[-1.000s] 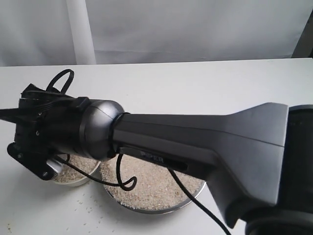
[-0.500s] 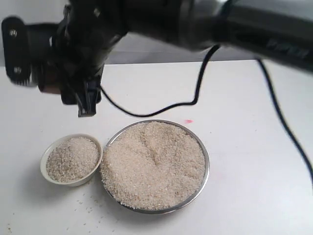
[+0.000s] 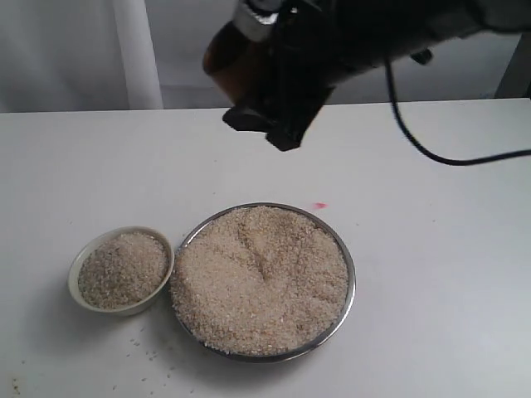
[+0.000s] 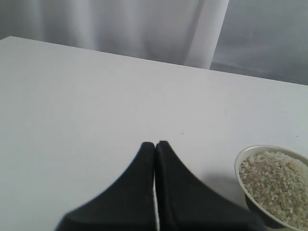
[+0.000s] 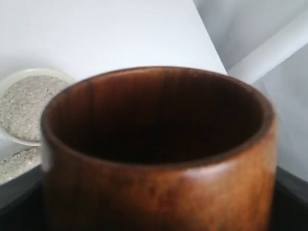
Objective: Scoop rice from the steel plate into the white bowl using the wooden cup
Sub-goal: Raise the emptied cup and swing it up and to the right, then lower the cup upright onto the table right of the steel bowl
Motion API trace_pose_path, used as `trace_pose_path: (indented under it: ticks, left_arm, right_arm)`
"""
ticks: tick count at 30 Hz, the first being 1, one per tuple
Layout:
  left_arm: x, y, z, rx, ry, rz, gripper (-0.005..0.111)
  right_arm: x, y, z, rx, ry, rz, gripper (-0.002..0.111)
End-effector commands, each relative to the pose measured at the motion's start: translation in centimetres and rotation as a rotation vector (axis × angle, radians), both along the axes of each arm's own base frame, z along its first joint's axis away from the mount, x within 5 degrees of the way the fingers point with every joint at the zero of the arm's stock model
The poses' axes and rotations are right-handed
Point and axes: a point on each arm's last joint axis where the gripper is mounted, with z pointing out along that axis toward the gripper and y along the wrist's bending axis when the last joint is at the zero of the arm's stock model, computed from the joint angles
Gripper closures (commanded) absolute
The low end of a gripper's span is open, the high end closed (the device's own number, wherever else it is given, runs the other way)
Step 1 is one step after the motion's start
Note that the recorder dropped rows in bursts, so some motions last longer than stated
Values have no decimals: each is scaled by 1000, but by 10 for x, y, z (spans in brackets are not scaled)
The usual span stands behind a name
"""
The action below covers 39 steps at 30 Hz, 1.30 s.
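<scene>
The steel plate [image 3: 352, 282] sits mid-table, heaped with rice [image 3: 261, 278]. Touching its left side is the white bowl [image 3: 76, 286], also full of rice. High above the plate's far edge my right gripper [image 3: 278, 120] is shut on the wooden cup [image 3: 226, 56]. In the right wrist view the wooden cup [image 5: 159, 183] fills the frame, dark and empty inside, with the white bowl [image 5: 6, 84] beyond it. My left gripper [image 4: 155, 144] is shut on nothing, low over the bare table beside the white bowl [image 4: 240, 161]. It is out of sight in the exterior view.
A few stray grains [image 3: 151, 355] lie on the white table in front of the bowl. A small red mark [image 3: 319, 205] sits behind the plate. A black cable [image 3: 431, 149] hangs from the right arm. A pale curtain backs the table.
The right arm, with the cup, has swung from low over the bowl at the left, up and to the right, and now hangs high behind the plate. Bowl and plate are uncovered.
</scene>
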Motion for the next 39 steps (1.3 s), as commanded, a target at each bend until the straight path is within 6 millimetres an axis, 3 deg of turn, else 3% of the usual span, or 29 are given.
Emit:
trace_pose_path:
  ticks: [1,5,11,16,17,23,31,34,39]
  left_arm:
    - [0,0,2,-6,-13,-4,107]
    - [0,0,2,-6,-13,-4,107]
    - [0,0,2,-6,-13,-4,107]
    - [0,0,2,-6,-13,-4,107]
    - [0,0,2,-6,-13,-4,107]
    - [0,0,2,-6,-13,-4,107]
    - [0,0,2,-6,-13,-4,107]
    - [0,0,2,-6,-13,-4,107]
    - [0,0,2,-6,-13,-4,107]
  right_arm:
    - [-11,-51,-7,153,-12,-97,108]
    - [-20,-75,-7,146,-8,-133,108]
    - [-22,-74,-1,231,18,-125,108]
    - [-6,-99,17,625,6,-289,108]
    - [-4,-105,14,565,-77,-281,108]
    - [8,-140,1,436,-168,-455,108]
    - [8,-147,-11,479,-86,-491,108]
    - [10,-160,-11,544,-26,-574,108]
    - [16,-177,0,493,0,-660,108]
